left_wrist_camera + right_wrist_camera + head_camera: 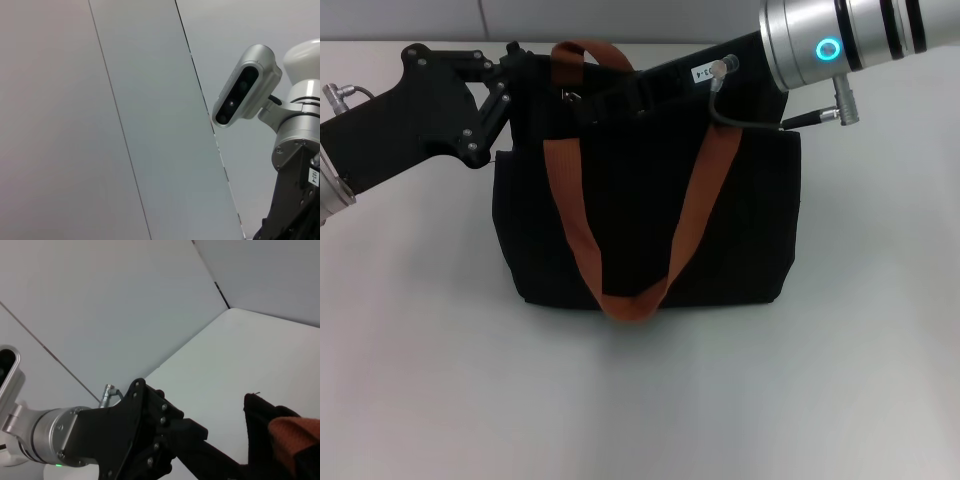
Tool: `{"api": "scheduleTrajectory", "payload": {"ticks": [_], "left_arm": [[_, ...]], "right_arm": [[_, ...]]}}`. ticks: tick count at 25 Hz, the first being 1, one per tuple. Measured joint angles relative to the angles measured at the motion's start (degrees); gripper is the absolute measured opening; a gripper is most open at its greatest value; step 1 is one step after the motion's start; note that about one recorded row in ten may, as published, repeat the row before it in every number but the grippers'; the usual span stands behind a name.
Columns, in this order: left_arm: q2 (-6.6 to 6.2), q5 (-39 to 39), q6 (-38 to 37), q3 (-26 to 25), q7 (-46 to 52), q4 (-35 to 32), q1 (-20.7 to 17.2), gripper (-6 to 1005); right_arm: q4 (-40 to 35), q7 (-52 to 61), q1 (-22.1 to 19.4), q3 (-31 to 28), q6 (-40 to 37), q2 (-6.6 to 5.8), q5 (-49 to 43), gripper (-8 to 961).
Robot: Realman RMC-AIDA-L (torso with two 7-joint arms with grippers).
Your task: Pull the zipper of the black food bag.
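The black food bag (650,230) stands upright on the white table (640,400), one rust-brown handle (620,290) draped down its front face and the other handle (585,50) arching over its top edge. The left claw (525,62) reaches in at the bag's top edge, pressed against the end of the bag on its own arm's side; it is nearly shut, but whether it is holding anything cannot be told. The right claw (582,100) lies along the same top edge, under the arching handle and just beside the left claw, and its state cannot be told either. A small silvery piece (570,97) shows right at the right claw; whether it is the zipper cannot be told. From the right wrist view, the left claw (165,440) sits close to a bag corner (265,415).
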State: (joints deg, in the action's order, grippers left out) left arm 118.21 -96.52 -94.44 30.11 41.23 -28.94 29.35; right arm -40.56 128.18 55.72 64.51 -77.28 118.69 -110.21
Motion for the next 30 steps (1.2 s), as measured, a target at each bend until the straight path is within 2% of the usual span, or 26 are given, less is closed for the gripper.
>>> {"api": "scheduleTrajectory", "payload": {"ticks": [16,30], "left_arm": [[0.09,0.5,0.1,0.0,0.3,0.1,-0.4,48],[0.09,0.6,0.2,0.0,0.3,0.3,-0.5,50]], "right_arm": [[-0.8,0.4,-0.8,-0.4,0.3,-0.23,-1.7,0],[-5.9,2.2,-5.4,-0.6,0.3,-0.30,-3.3,0]]}}
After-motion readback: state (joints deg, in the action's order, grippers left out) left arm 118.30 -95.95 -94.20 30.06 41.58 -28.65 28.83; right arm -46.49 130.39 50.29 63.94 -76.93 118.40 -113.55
